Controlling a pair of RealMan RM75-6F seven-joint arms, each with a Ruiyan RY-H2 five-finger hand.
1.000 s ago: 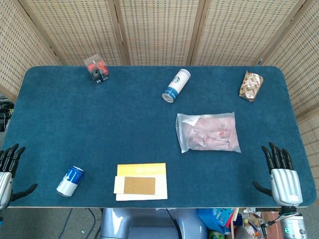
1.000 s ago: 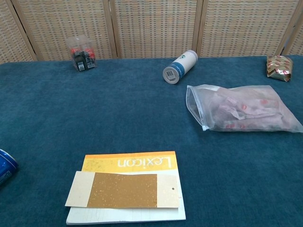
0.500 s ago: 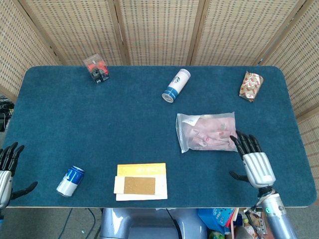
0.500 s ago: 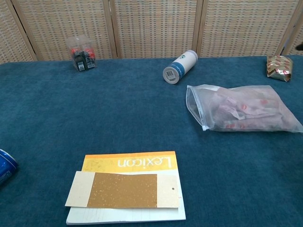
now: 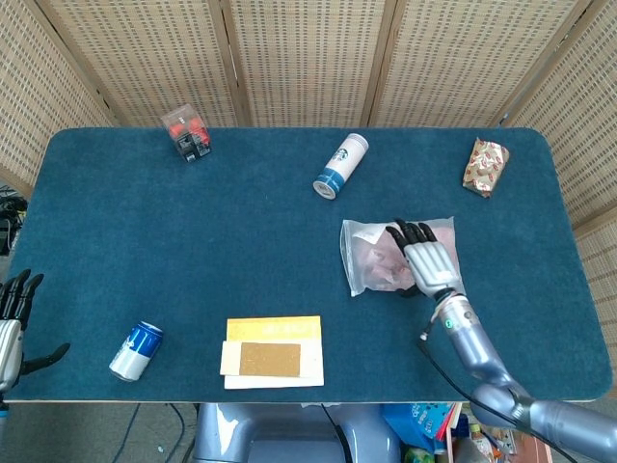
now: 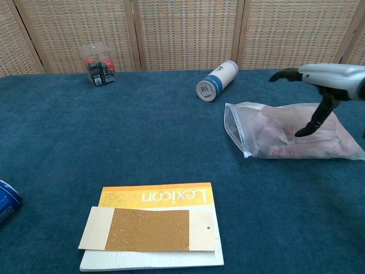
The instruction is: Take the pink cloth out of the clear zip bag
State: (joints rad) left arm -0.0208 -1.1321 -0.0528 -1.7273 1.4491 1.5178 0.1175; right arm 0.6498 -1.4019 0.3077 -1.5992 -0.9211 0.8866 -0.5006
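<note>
Right hand (image 5: 427, 260) is now hovering over clear zip bag (image 5: 366, 273), fingers apart | pink cloth (image 6: 274, 132) looking soft, light; bag slippery | holding bag's far-right end, pulling cloth through left opening.

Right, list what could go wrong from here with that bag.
1. The right hand hovers over the clear bag alone, while the left hand is raised at the near left table corner; pulling the pink cloth may just drag the loose bag.
2. The bag's mouth faces left, toward the cup, away from the hand; reaching in may be awkward.
3. Pressing down could pin cloth and bag together.
</note>
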